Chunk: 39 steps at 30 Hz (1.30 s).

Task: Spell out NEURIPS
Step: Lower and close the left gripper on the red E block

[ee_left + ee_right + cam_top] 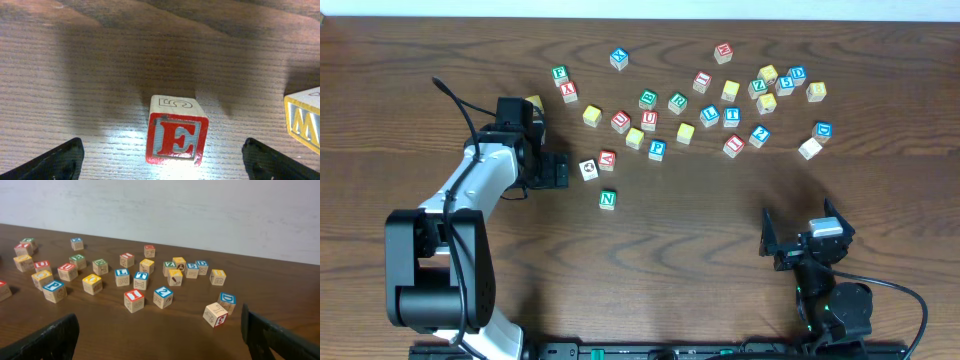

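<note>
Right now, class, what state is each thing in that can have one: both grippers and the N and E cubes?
left gripper, open, jaws either side of the E cube, not touching it.
right gripper, open, empty.
E cube, on the table, ungripped.
N cube, on the table, alone, N up.
</note>
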Motion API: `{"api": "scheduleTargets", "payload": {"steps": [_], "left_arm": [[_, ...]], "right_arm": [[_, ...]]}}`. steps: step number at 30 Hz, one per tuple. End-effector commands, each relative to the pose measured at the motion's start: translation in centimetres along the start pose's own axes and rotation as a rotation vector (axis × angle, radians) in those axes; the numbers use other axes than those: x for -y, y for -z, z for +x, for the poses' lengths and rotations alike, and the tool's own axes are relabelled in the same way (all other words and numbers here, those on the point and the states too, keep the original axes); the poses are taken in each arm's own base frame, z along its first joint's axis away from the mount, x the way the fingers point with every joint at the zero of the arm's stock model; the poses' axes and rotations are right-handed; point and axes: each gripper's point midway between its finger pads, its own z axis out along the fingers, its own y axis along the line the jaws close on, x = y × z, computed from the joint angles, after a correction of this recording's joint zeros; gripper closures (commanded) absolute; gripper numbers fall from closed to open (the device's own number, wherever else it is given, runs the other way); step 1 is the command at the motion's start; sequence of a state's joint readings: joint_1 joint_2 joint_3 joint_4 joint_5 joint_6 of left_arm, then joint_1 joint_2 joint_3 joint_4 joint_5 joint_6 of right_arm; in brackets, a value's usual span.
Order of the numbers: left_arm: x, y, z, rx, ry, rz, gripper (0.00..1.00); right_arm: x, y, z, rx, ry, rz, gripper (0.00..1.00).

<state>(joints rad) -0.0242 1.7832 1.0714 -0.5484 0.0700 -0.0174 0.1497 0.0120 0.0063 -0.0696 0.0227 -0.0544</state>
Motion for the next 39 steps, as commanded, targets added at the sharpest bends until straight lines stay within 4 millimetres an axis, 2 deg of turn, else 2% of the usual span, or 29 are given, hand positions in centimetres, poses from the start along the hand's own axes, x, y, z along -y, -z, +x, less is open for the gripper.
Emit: {"api": "scheduleTargets", "payload": {"steps": [1,2,4,5,12,20,39], "left_arm": [[0.0,-0.4,0.2,-0.01,-0.012,0.001,0.1],[0.0,-0.4,0.2,-0.009,-0.012,0.001,0.19],[0.0,-0.4,0.2,-0.01,-0.013,0.001,0.3],[0.0,-0.4,0.2,-0.01,-0.013,0.001,0.31],[0.0,-0.8,0.4,-0.018,-0.012,0.0,0.31],[0.0,-2.5,0.7,-0.046,-0.014,-0.001,0.31],[0.6,-1.7,-1.1,0.0,-0.035,0.003,0.32]], "right_arm": [[0.3,0.0,0.0,-0.001,-0.014,0.016,0.01],[0.3,0.0,0.1,-0.001,-0.014,0.016,0.01],[0.3,0.0,0.0,-0.001,-0.014,0.017,0.01],[0.3,0.0,0.0,-0.001,-0.013,0.016,0.01],[0.3,0.0,0.1,-0.001,-0.014,0.016,0.01],[0.3,0.0,0.0,-0.001,-0.014,0.016,0.01],[0.3,0.0,0.0,-0.001,-0.013,0.016,0.01]]}}
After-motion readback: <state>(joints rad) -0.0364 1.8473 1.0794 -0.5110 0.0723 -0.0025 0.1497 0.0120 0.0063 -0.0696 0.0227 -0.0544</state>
